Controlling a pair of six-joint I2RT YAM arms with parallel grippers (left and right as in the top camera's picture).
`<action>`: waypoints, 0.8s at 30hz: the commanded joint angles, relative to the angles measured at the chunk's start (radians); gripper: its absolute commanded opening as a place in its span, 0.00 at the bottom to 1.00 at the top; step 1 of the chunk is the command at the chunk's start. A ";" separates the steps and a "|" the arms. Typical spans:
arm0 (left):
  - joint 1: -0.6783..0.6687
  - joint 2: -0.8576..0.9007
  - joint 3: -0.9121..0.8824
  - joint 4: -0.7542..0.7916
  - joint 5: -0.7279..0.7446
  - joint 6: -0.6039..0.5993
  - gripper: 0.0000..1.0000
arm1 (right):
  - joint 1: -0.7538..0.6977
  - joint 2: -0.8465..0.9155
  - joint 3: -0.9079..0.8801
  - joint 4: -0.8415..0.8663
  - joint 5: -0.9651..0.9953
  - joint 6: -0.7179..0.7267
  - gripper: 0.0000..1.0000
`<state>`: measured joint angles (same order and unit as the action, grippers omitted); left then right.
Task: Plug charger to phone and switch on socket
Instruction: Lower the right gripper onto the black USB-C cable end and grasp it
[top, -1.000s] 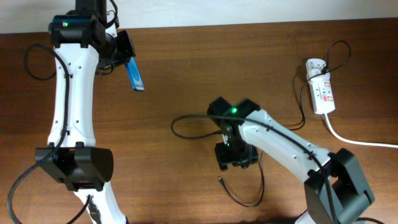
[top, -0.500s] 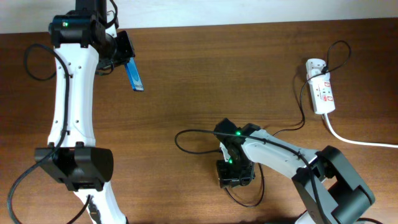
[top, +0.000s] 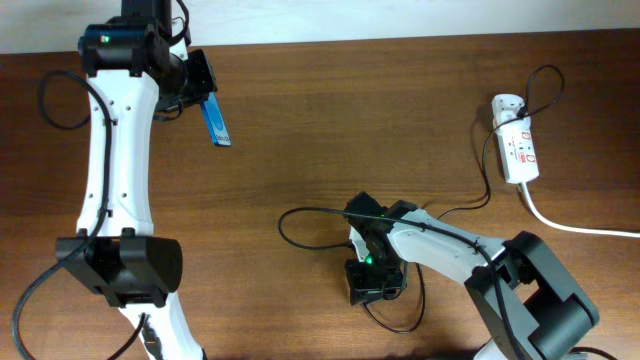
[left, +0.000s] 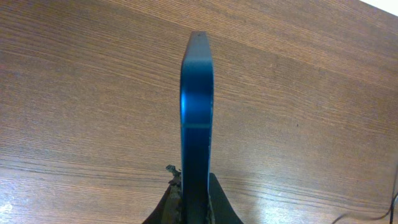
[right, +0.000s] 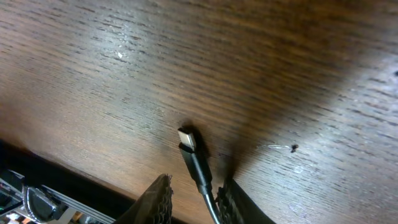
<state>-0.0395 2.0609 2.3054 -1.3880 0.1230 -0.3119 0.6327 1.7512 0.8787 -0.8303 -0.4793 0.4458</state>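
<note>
My left gripper (top: 200, 88) at the far left is shut on the phone (top: 215, 122) and holds it above the table; the blue phone shows edge-on in the left wrist view (left: 197, 118), clamped between the jaws (left: 194, 202). The charger cable (top: 300, 214) runs from the white adapter (top: 507, 108) plugged into the socket (top: 520, 152) at the far right. My right gripper (top: 372, 287) is low over the table near the front. In the right wrist view its fingers (right: 196, 190) are open on either side of the cable, with the plug tip (right: 186, 138) lying just ahead of them.
The socket's thick white cord (top: 575, 226) runs off the right edge. The black cable loops across the table's middle and front (top: 400, 325). The table's front edge shows dark in the right wrist view (right: 56, 171).
My right gripper moved toward the front of the table and lowered over the plug end of the cable; the cable loop shifted a little. The left arm and phone have not moved.
</note>
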 joint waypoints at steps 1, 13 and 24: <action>0.003 0.002 0.003 0.005 0.004 -0.013 0.00 | 0.002 0.022 -0.012 0.009 0.008 -0.004 0.28; 0.003 0.002 0.003 0.006 0.011 -0.013 0.00 | -0.023 0.022 -0.012 -0.020 0.019 -0.048 0.28; 0.003 0.002 0.003 0.006 0.011 -0.013 0.00 | -0.050 0.022 -0.012 -0.028 -0.001 -0.053 0.24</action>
<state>-0.0395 2.0609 2.3054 -1.3880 0.1230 -0.3119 0.5831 1.7576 0.8783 -0.8593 -0.4774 0.4038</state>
